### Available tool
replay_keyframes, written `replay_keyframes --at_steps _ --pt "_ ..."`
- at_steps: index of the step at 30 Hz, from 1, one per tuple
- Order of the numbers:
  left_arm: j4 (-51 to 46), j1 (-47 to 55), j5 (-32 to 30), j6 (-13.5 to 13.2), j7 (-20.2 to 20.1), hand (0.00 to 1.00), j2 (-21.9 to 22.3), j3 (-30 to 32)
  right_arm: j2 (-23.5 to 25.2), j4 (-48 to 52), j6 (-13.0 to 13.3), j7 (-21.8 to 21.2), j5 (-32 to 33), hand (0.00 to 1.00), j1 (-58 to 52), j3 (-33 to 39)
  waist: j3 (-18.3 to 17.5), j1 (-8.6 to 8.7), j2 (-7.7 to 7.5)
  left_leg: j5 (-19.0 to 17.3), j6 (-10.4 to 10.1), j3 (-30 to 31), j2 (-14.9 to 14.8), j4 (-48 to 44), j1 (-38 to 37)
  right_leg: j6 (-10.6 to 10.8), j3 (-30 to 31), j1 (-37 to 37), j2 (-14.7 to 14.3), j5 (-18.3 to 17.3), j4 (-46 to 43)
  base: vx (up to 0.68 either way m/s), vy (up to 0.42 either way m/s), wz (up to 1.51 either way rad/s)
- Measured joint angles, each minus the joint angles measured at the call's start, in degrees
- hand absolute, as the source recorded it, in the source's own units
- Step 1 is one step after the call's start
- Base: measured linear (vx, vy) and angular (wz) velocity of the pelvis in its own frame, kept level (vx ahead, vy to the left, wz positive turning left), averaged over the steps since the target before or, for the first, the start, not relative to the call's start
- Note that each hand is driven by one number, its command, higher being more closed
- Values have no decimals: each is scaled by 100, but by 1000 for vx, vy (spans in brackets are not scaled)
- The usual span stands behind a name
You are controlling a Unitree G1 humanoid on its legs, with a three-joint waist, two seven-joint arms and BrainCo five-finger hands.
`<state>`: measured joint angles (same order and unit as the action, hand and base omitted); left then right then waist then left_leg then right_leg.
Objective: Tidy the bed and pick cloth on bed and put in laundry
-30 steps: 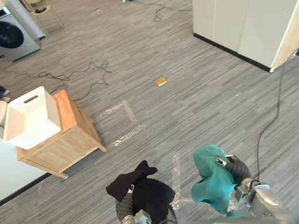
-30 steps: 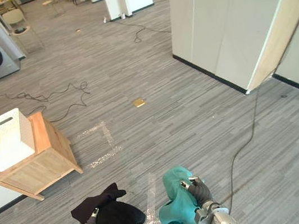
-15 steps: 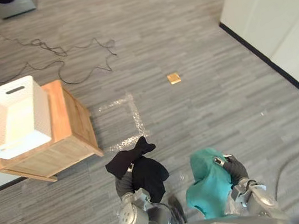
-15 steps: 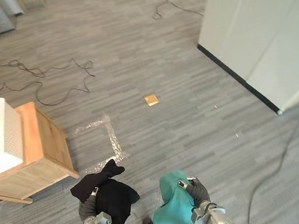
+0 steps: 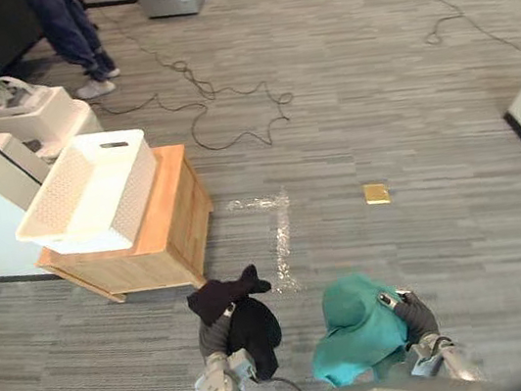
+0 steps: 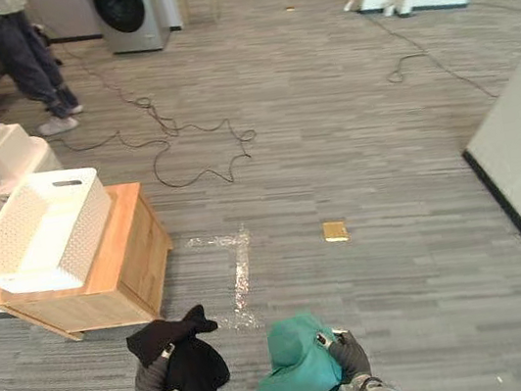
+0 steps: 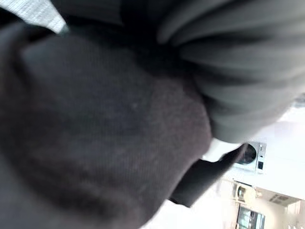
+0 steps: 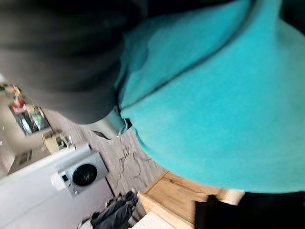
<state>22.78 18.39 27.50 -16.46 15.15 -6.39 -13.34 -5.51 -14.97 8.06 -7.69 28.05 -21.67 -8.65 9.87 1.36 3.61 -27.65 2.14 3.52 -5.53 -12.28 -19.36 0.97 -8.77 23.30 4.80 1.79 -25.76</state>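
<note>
Grey plank floor [image 5: 406, 113], wooden cabinet [image 5: 183, 220] with white basket [image 5: 137, 189] at left, washing machine [image 6: 128, 13] at top. Right hand [image 5: 410, 311] grips teal cloth [image 5: 361, 326]; black cloth [image 5: 236, 303] covers left hand [image 5: 213, 335], grip unclear.

Black cloth [image 5: 254, 327], teal cloth [image 5: 361, 328], white perforated basket [image 5: 141, 190], grey-striped floor [image 5: 406, 113].

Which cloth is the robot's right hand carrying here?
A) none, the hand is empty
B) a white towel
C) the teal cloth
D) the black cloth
C: the teal cloth hangs from the right hand, which pinches it, while the black cloth lies over the left hand.
</note>
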Motion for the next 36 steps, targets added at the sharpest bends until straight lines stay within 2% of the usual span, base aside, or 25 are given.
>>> replay_keyframes --at_steps 1,2,4,5,7,8,10,13,15,17,18,19,20,21,22,23,24,25,28,30,31,33,34,35,36 --pt "134 -11 0 19 20 100 80 -3 8 -80 -8 8 -10 100 173 -1 56 -5 23 125 -12 -181 -32 -733 218 -222 -62 58 49 -420 -482 538 -362 31" --pt "170 -44 1 80 27 100 183 -25 -15 -127 -13 31 -62 100 247 6 62 99 51 468 -65 -398 -168 -1917 722 -348 -178 -56 74 -694 -657 525 -366 35" --pt "169 31 0 81 26 100 298 -162 -33 -74 -9 31 -302 100 327 29 125 121 194 1382 -296 -540 -600 -3688 1484 -400 -357 -552 -140 -963 -419 494 -314 36" --pt "167 18 -1 83 21 100 339 -278 -101 -34 -9 3 -433 100 363 36 168 70 276 1418 -274 -727 -942 -4760 1962 -465 -436 -1004 -297 -1063 -167 587 -303 29" --pt "157 31 4 95 11 100 362 -374 -175 -12 -10 -88 -569 100 384 29 234 59 237 1357 -205 -1046 -1137 -5463 2505 -586 -582 -1740 -383 -1211 279 465 -215 29" --pt "151 72 7 95 -2 100 361 -390 -196 11 -9 -113 -589 100 406 32 261 59 206 1320 -207 -1197 -1117 -5381 2709 -598 -636 -2046 -400 -1250 511 420 -159 28" --pt "26 128 17 93 -47 100 369 -412 -251 22 -4 -152 -588 100 382 38 274 -33 172 1114 -350 -1663 -886 -4403 3010 -580 -673 -2576 -427 -1286 984 408 -116 4" --pt "-204 248 61 92 -99 100 370 -445 -279 50 -12 -202 -584 100 378 42 290 -105 126 1115 -427 -2530 -448 -2399 3127 -487 -828 -3118 -431 -1296 1483 407 -36 21" --pt "-361 232 60 93 -90 100 396 -486 -337 159 -10 -202 -578 100 373 29 268 -105 69 1597 -365 -3387 -201 -806 3113 -329 -1024 -3460 -425 -1388 1788 475 27 47" --pt "-375 204 58 93 -59 100 410 -485 -418 236 -9 -205 -579 100 380 -14 254 -186 47 1979 -323 -3898 -169 -183 3123 -138 -1095 -3714 -402 -1560 1931 461 74 26" --pt "-378 203 56 93 -13 100 414 -483 -423 239 -6 -206 -579 100 386 -12 237 -225 20 2111 -251 -4030 -175 -151 3136 -50 -1111 -3798 -358 -1692 1908 486 139 10" --pt "-378 254 56 92 31 100 421 -452 -412 215 -6 -205 -580 100 385 -58 128 -306 -117 2330 2 -4118 -109 -329 3112 154 -1119 -3845 -173 -1960 1746 642 190 4" --pt "-361 272 51 92 35 100 440 -430 -411 214 -2 -213 -580 100 395 -120 19 -341 -258 2226 376 -4174 36 -433 3059 441 -1093 -3760 61 -2187 1243 572 188 7" --pt "-347 290 47 92 41 100 461 -419 -389 194 -1 -215 -580 100 420 -132 -17 -356 -316 2109 654 -4149 146 -442 3009 631 -1096 -3492 291 -2297 470 586 205 29" --pt "-388 244 -10 78 70 100 428 -392 -267 120 -2 -198 -583 100 518 -173 -88 -357 -459 1974 726 -4061 392 -412 2892 788 -1084 -2844 773 -2176 -1176 555 197 58" --pt "-447 186 -11 76 118 100 380 -399 -168 1 2 -186 -584 100 622 -220 -58 -301 -641 1851 762 -3919 581 -391 2756 704 -1013 -2342 1161 -1905 -2381 542 174 77" --pt "-452 137 -16 76 139 100 332 -399 -72 -126 -2 -170 -587 100 659 -246 -33 -253 -715 1765 774 -3773 660 -390 2608 657 -932 -2124 1287 -1904 -2956 547 117 99" --pt "-455 99 -53 76 164 100 271 -399 30 -239 -6 -162 -617 100 738 -279 4 -221 -679 1647 721 -3481 696 -348 2300 521 -905 -1960 1300 -1946 -3364 554 76 115" --pt "-600 52 -230 38 253 100 165 -388 39 -213 72 -162 -694 100 616 -504 75 -53 -412 1657 595 -2460 653 115 1393 384 -637 -1688 885 -2033 -2819 606 -11 150" --pt "-651 -141 -233 38 249 100 88 -375 40 -182 111 -162 -694 100 575 -605 110 17 -353 1631 525 -1836 615 233 1183 409 -286 -1313 669 -2007 -1944 399 -129 186" --pt "-652 -238 -231 78 246 100 83 -339 40 -180 110 -143 -694 100 564 -659 121 92 -370 1569 415 -1445 543 223 1131 483 44 -1160 491 -1929 -1202 403 -252 195" --pt "-649 -277 -232 155 200 100 -2 -356 62 -114 110 -77 -693 100 533 -793 100 116 -486 1412 122 -859 547 188 1107 620 744 -1109 300 -1418 89 391 -309 180" --pt "-656 -232 -233 183 135 100 -101 -369 118 -25 111 -52 -692 100 475 -854 53 110 -684 1304 -17 -612 663 112 1105 633 1051 -1145 339 -1053 609 420 -418 163" --pt "-594 -176 -234 231 123 100 -229 -360 219 41 126 -51 -691 100 432 -957 40 102 -925 1051 -170 -296 803 -119 1090 508 1222 -1216 431 -697 525 402 -392 141" --pt "-549 -114 -232 315 135 100 -90 -389 110 38 118 -14 -692 100 526 -960 31 51 -673 967 -289 -297 592 -285 1123 405 978 -1303 343 -866 422 438 -399 118"
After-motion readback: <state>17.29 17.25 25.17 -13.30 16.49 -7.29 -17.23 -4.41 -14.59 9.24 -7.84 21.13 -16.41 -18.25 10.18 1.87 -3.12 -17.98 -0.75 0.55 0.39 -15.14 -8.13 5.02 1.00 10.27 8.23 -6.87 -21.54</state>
